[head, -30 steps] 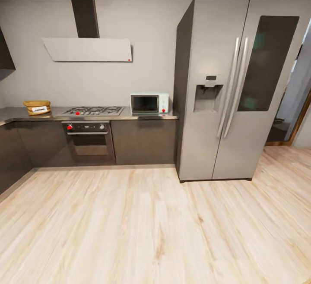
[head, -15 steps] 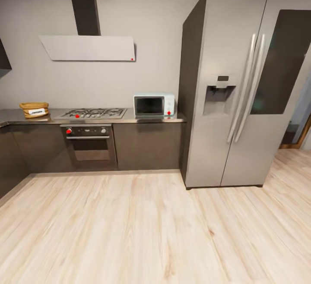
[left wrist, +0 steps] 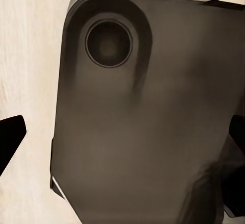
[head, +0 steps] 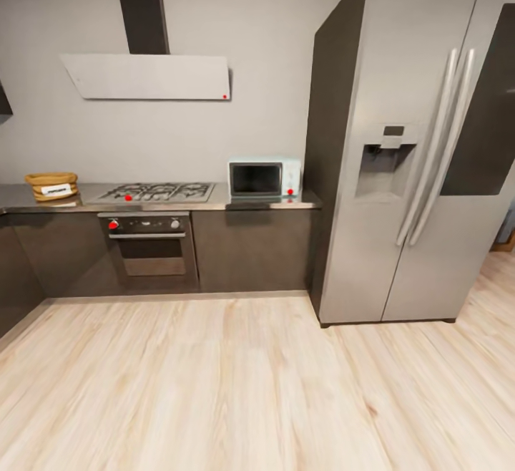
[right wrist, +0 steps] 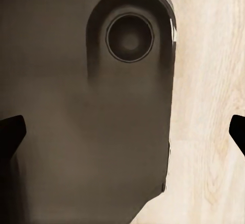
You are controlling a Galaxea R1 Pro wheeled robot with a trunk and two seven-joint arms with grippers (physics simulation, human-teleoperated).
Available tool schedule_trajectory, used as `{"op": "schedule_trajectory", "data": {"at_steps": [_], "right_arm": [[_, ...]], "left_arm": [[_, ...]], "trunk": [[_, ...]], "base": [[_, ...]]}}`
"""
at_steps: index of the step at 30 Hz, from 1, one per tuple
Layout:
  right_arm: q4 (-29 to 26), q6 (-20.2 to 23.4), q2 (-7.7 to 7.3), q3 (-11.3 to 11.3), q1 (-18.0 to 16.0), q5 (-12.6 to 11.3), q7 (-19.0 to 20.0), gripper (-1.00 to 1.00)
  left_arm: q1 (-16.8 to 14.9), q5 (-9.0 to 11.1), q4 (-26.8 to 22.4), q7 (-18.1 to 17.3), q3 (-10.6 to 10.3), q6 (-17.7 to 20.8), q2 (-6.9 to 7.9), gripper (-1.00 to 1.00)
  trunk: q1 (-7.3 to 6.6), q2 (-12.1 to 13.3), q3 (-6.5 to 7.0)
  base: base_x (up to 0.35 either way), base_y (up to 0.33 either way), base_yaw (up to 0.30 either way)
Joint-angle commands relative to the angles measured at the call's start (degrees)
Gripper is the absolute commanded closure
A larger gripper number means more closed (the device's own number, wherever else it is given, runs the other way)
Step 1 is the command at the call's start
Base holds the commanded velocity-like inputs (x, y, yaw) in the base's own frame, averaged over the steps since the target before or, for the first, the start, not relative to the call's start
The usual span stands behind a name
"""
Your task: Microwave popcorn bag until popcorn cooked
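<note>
Closer now than a second ago, the robot has rolled toward the kitchen, so the fridge (head: 422,149) looms larger at the right and its far side runs past the picture's edge; nothing on the counter itself seems to have shifted.

Pale wood floor (head: 236,385) lies open between the robot and the dark cabinets (head: 250,249), with wide room to roll forward. The fridge's dark side panel stands just beside the countertop's right end, closing that side. At the left the countertop (head: 214,202) turns a corner toward the robot.

The popcorn bag (head: 51,186) sits upright on the countertop near that left corner, its rolled rim up and its white label facing the room; it is squat, wider than tall, its long axis running along the counter. Whether anything is inside it is too small to tell. The gas hob (head: 159,191) lies between the bag and the microwave (head: 265,177), which stands at the counter's right end, door closed, dark glass facing out. A built-in oven (head: 149,242) sits under the hob, a white hood (head: 146,76) above.

Each wrist view looks down on a dark part of the robot's body over the floor. The left gripper (left wrist: 122,137) and right gripper (right wrist: 122,134) show black fingertips at opposite edges, spread wide apart, holding nothing.
</note>
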Motion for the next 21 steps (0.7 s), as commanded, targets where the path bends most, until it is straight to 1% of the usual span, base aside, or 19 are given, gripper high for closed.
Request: {"op": "schedule_trajectory", "data": {"at_steps": [1,4,5,7,12,21], "right_arm": [[0.03,-0.23,-0.05,-0.08,-0.03,0.04,-0.01,-1.00],[0.03,-0.23,-0.03,-0.12,0.00,0.11,-0.01,-1.00],[0.03,-0.23,-0.02,-0.13,0.00,0.18,-0.01,-1.00],[0.03,-0.23,-0.01,-0.13,0.01,0.17,-0.01,-1.00],[0.03,-0.23,-0.04,-0.13,0.00,0.07,-0.01,-1.00],[0.03,-0.23,-0.01,-0.13,0.00,0.14,-0.01,-1.00]], "left_arm": [[0.01,0.47,-0.04,0.06,0.05,-0.07,-0.03,-1.00],[0.01,1.65,-0.04,0.06,0.00,-0.06,-0.04,-1.00],[0.01,2.48,-0.04,0.07,-0.02,-0.05,-0.04,-1.00],[0.01,3.00,-0.04,0.07,-0.03,-0.05,-0.04,-1.00],[0.01,3.26,0.04,0.14,-0.08,-0.05,-0.14,-1.00],[0.01,3.27,0.11,0.16,-0.03,-0.05,-0.22,-1.00]], "trunk": [[0.04,-0.02,-0.04],[0.04,-0.02,-0.04],[0.04,-0.02,-0.04],[0.04,-0.02,-0.04],[0.04,-0.02,-0.04],[0.04,-0.02,-0.04]], "base": [[0.321,0.160,0.000],[0.321,0.147,0.000],[0.320,0.139,0.000],[0.321,0.136,0.000],[0.321,0.110,0.000],[0.326,0.010,0.000]]}}
